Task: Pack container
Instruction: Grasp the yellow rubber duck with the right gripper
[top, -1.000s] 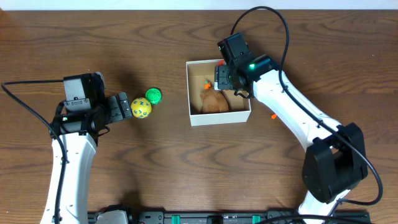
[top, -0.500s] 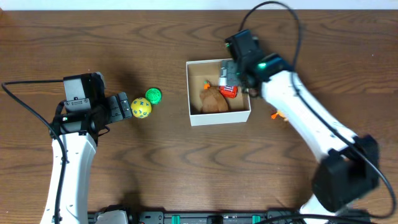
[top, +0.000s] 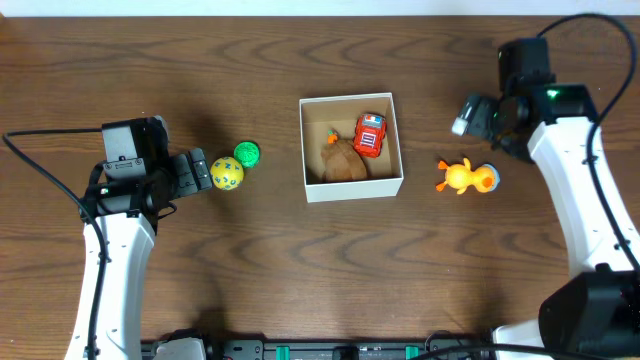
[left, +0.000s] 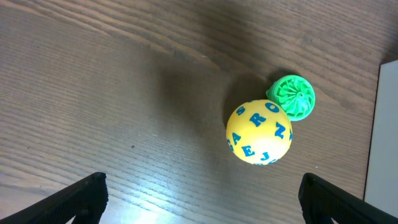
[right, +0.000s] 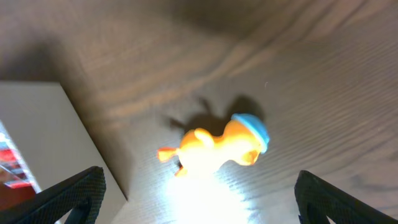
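White-walled and tan inside, the box (top: 352, 189) sits mid-frame on the bench (top: 300, 280), holding a red car (top: 369, 135) and a brown toy (top: 345, 162). The duck (top: 465, 177) lies just right of it, below the right hand (top: 476, 120), whose fingers are spread wide and empty. I judge the duck the next pick: centre the hand over its orange body, close across that rather than the bill or blue end, and lift above the wall before crossing to the box's bare lower-right corner. At left, the left hand (top: 192, 172), also spread, hovers just beside the yellow ball (top: 227, 174) and green ribbed cylinder.
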